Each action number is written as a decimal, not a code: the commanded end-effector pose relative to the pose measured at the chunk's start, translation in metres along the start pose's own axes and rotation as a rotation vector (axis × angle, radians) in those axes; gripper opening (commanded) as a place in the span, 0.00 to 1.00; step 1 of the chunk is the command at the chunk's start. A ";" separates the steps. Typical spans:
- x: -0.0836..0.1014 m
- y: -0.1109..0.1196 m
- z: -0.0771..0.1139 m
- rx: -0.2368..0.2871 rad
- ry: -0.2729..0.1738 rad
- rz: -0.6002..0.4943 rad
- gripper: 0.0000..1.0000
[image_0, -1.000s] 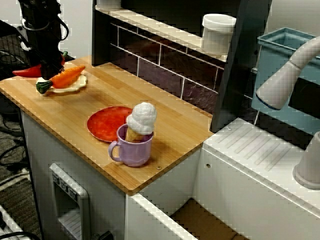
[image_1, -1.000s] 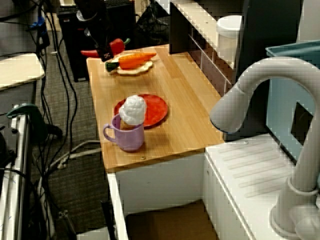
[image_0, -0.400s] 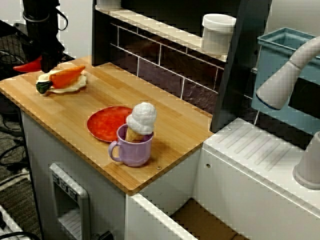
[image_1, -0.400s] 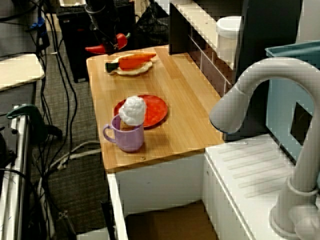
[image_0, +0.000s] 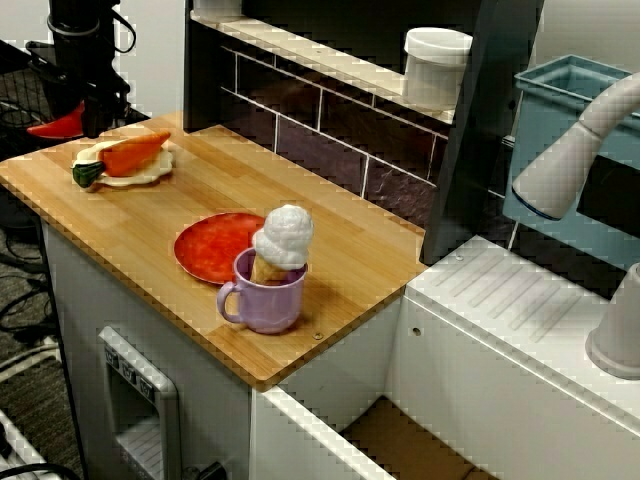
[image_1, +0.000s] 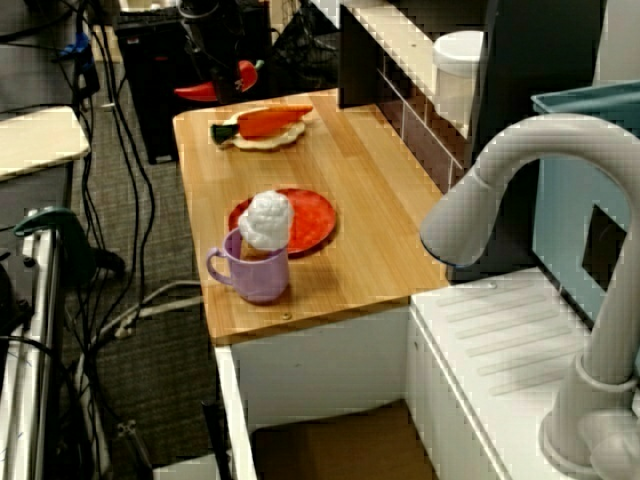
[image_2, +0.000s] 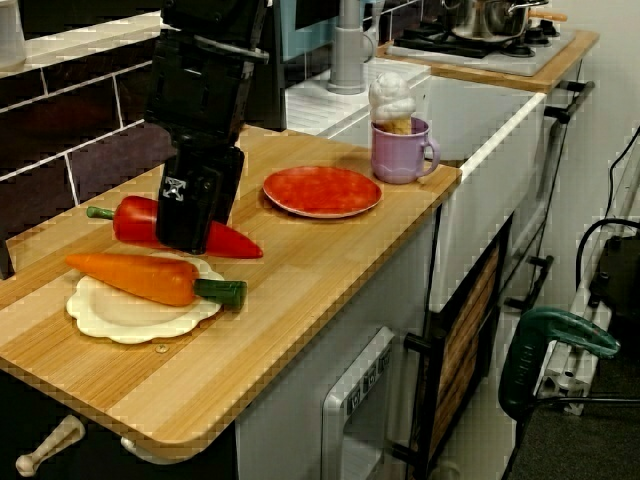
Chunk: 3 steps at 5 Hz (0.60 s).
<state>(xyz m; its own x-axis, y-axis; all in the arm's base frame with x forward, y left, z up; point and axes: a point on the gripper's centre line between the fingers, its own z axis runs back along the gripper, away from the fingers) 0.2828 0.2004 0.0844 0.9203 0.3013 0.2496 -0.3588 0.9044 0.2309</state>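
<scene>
In the view from the counter's end, my black gripper (image_2: 190, 238) stands upright over a red pepper (image_2: 134, 222), shut across its middle, just above the wooden counter (image_2: 300, 270). In the front view the gripper (image_0: 93, 120) and pepper (image_0: 55, 125) are at the counter's far left corner. The view from the sink side shows the pepper (image_1: 200, 92) beyond the counter's far edge. Right beside it an orange carrot (image_2: 140, 278) lies on a cream plate (image_2: 105, 318).
A red plate (image_0: 205, 250) and a purple mug (image_0: 268, 298) holding a toy ice cream (image_0: 285, 235) sit mid-counter. Behind runs a dark tiled wall with a shelf and a white jar (image_0: 436, 65). A white faucet (image_0: 565, 165) and sink lie to the right.
The gripper drew back from beside the carrot plate toward the counter's far corner, and the red pepper moved with it, rising slightly in the views. The carrot and plate stayed put.
</scene>
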 end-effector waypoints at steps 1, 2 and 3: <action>0.001 0.001 0.007 0.030 -0.023 0.027 0.00; 0.008 -0.002 0.003 0.046 -0.011 0.015 0.00; 0.011 -0.004 -0.003 0.064 -0.005 0.013 0.00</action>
<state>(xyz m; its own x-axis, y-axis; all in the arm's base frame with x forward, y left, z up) 0.2980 0.2142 0.0691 0.9261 0.3157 0.2068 -0.3650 0.8884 0.2783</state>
